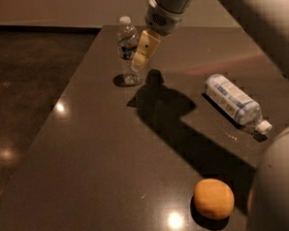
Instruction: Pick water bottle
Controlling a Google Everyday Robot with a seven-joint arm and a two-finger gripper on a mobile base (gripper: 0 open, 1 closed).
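The water bottle (128, 50) stands upright at the far left part of the dark table (112, 153). It is slim and clear, with a white cap and a narrow dark label band. My gripper (141, 59) hangs from the grey arm at the top of the camera view, its pale fingers pointing down. It is just to the right of the bottle and overlaps its right side in the picture. I cannot tell whether it touches the bottle.
A wider bottle with a pale blue-and-white label (233, 102) lies on its side at the right. An orange (214, 198) sits near the front. The table's left edge drops to a dark floor (22, 94). Part of the robot's body fills the right side.
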